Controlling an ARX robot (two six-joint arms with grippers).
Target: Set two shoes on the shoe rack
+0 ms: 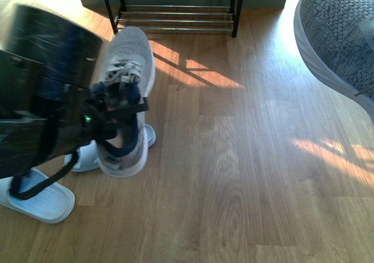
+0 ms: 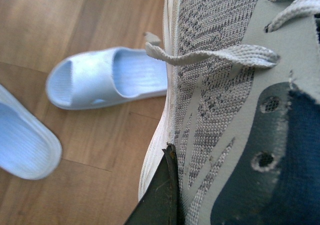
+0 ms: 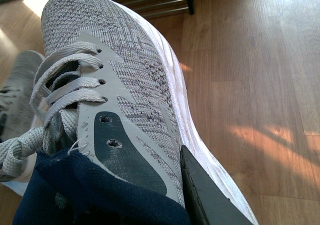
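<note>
Carrying is the step in hand, as I judge it: both shoes are in the grippers and neither rests on the shoe rack [image 1: 175, 14], which stands at the far edge of the wooden floor [image 1: 245, 175].

The left gripper [image 1: 117, 114] is clenched on the collar of the left-held sneaker [image 1: 130, 58], with one dark finger [image 2: 161, 197] pressed against its outer knit wall. That shoe points toe-first toward the rack and seems raised off the floor, partly over one of two pale slippers [image 1: 38, 201] near the floor's near-left corner.

The right gripper [image 3: 150, 205] is out of the front view. Its wrist camera shows it grasping the right-held sneaker [image 1: 342, 35] in the same way, with one finger [image 3: 207, 195] flat against the side of the white sole. The other finger is hidden, presumably inside the navy lining. This shoe hangs high at the right of the front view, well apart from the rack.

The next move calls for both arms to reach forward and bring each shoe over a shelf. The soles need levelling so they lie across the thin chrome bars rather than tipping between them. The two shoes must stay side by side without colliding. Headroom between the tiers looks tight, so a low, toe-first entry seems wise before either gripper lets go.
</note>
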